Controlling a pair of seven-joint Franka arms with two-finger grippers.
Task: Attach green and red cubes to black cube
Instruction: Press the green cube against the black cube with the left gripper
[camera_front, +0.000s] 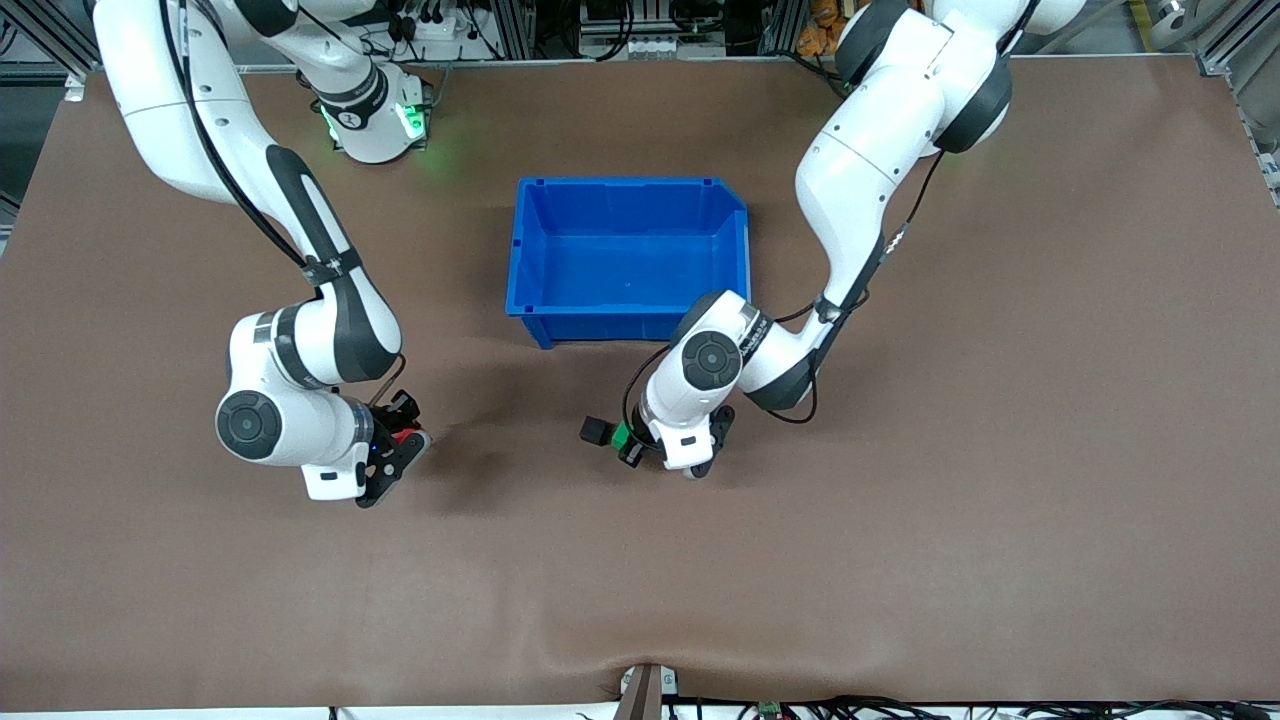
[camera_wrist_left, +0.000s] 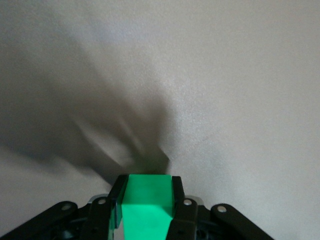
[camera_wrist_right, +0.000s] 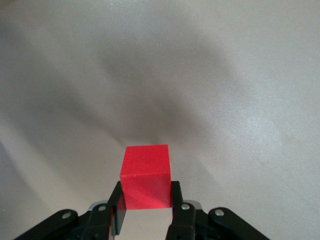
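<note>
Left gripper (camera_front: 628, 446) clamped on green cube (camera_front: 621, 437), fingers (camera_wrist_left: 116, 200) flanking it in left wrist view; low over table (camera_front: 900, 560), black cube (camera_front: 595, 430) just beside green cube toward right arm's end. Right gripper (camera_front: 408, 438) pinching red cube (camera_front: 409, 437), low over table at right arm's end. Blue bin (camera_front: 530, 250) farther from camera than black cube.
</note>
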